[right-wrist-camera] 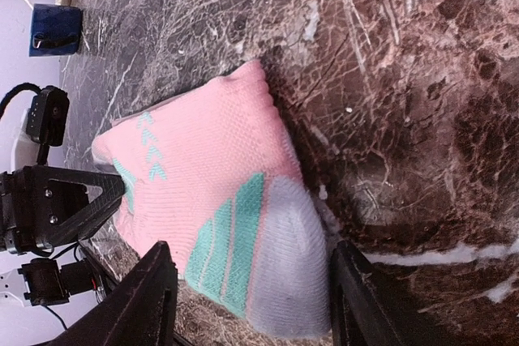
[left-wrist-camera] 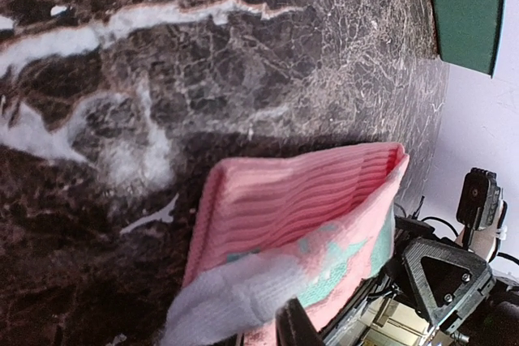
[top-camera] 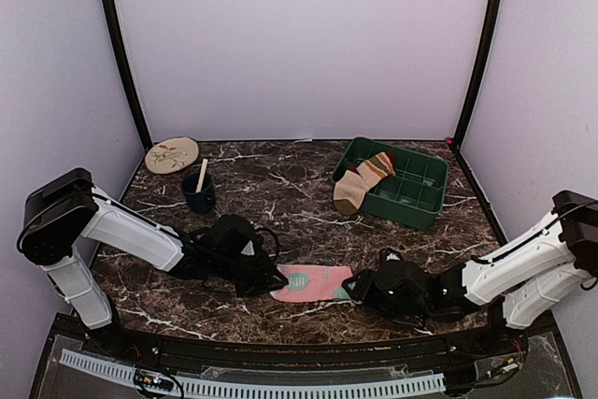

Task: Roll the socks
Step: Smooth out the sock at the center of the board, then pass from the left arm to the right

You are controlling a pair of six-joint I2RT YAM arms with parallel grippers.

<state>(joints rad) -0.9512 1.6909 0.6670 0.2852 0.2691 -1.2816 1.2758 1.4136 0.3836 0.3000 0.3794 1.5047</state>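
A pink sock [top-camera: 316, 282] with teal marks and grey ends lies flat on the marble table near the front. My left gripper [top-camera: 277, 278] is at its left end. In the left wrist view the sock [left-wrist-camera: 300, 200] has its grey end lifted against one dark finger [left-wrist-camera: 293, 326], and the jaws look closed on it. My right gripper [top-camera: 359, 289] is open at the right end. In the right wrist view its fingers [right-wrist-camera: 154, 293] stand either side of the sock's grey toe [right-wrist-camera: 296, 265]. A tan striped sock [top-camera: 363, 181] hangs over the rim of a green bin.
The green divided bin [top-camera: 411, 195] stands at the back right. A blue mug [top-camera: 198, 193] with a stick in it and a round plate [top-camera: 172, 154] sit at the back left. Walls close in the table on three sides.
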